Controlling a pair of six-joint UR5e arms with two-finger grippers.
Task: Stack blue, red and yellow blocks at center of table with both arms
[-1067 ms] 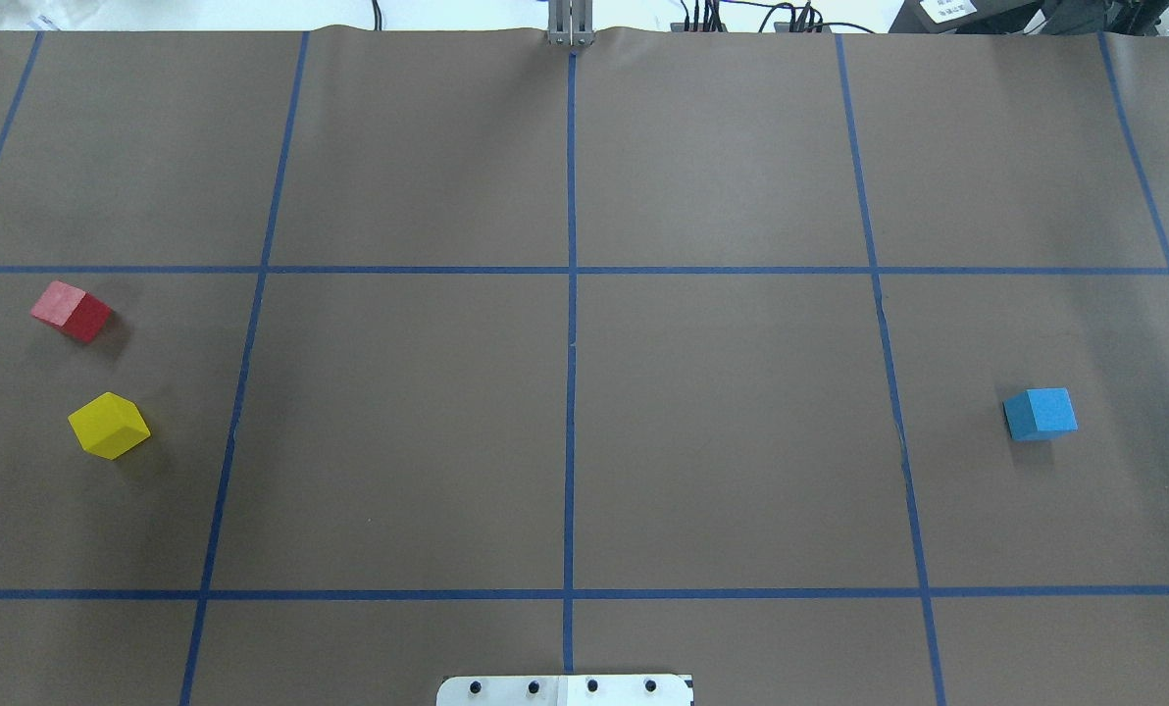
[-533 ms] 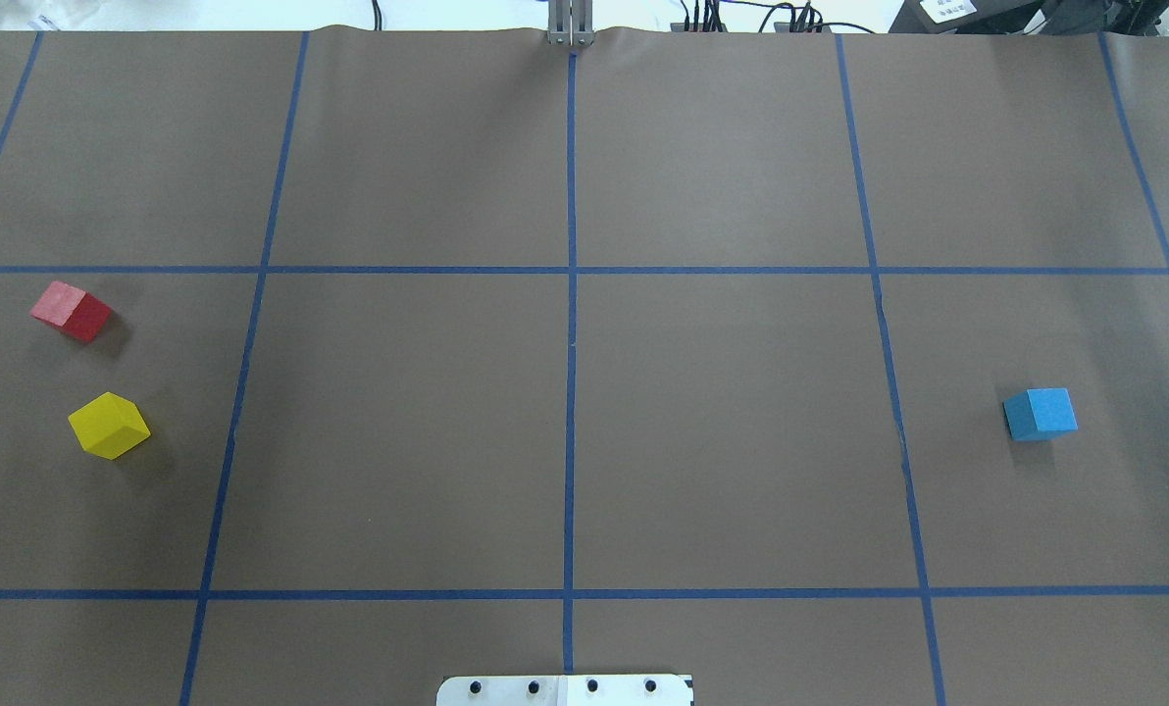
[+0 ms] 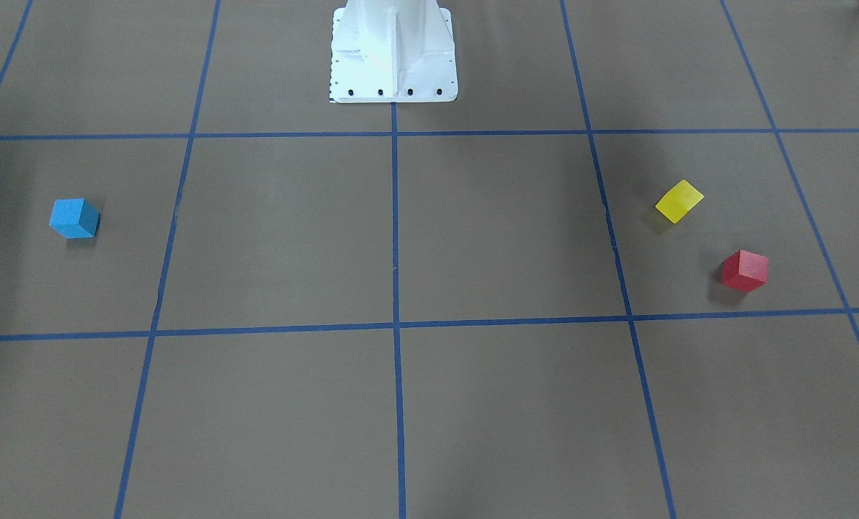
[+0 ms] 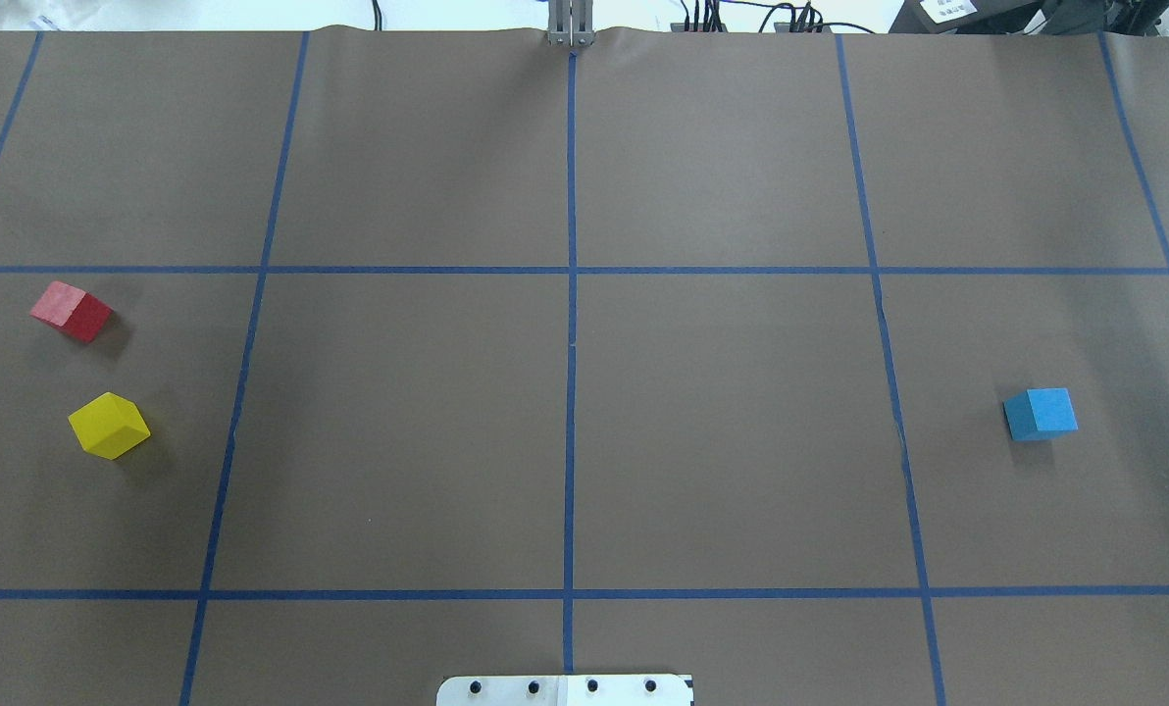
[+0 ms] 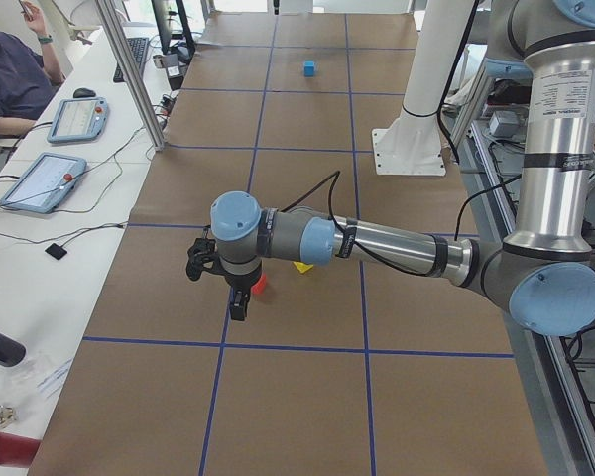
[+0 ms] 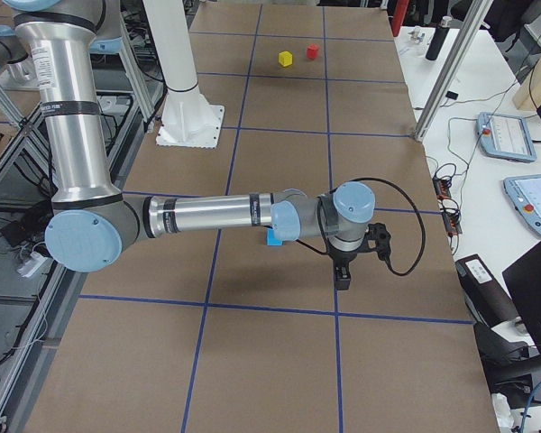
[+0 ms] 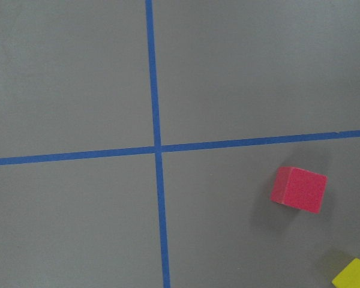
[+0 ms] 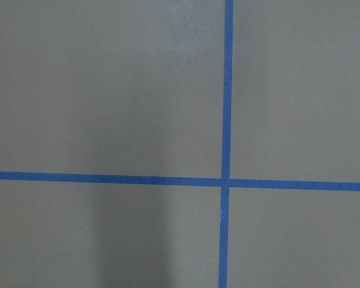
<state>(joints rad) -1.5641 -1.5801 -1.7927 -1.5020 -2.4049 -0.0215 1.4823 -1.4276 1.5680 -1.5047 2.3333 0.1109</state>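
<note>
At the left end of the worktop [image 4: 408, 431], the left arm [image 5: 377, 241] stretches out level above the surface. Its jaws point down, and I cannot tell whether they are spread or pressed together. Below it lie the red block [image 4: 72, 312] and the yellow block [image 4: 109, 426], near each other but apart, the red one farther from the robot. The white pedestal base [image 3: 393, 50] stands mid-table at the robot's edge. At the right end the blue block [image 4: 1040, 414] rests alone, well apart from the others. The right arm [image 6: 216, 216] reaches out there, and I cannot tell the state of its jaws either.
</note>
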